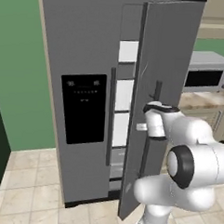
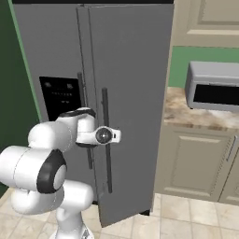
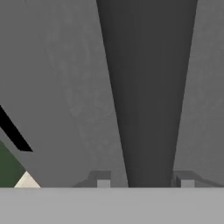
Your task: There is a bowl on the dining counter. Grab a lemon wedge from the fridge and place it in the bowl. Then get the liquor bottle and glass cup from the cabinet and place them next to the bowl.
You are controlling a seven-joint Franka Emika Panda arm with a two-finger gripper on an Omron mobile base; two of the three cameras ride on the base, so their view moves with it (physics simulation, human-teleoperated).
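So, fridge (image 1: 81,107) right door (image 2: 130,107) partly ajar, white shelves showing in gap. Gripper (image 3: 144,181) straddles door's dark vertical handle (image 3: 148,92), fingers either side, part open, not clamped; probably placed for pulling door wider. Lemon wedge presumably inside.

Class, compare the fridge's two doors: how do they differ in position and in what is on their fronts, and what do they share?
The left door is shut; the right door stands partly open, showing white shelves in the gap. The left door carries a black dispenser panel; the right door's front is plain. The end effector straddles the right door's handle, not the left's. Both are grey with long vertical handles.
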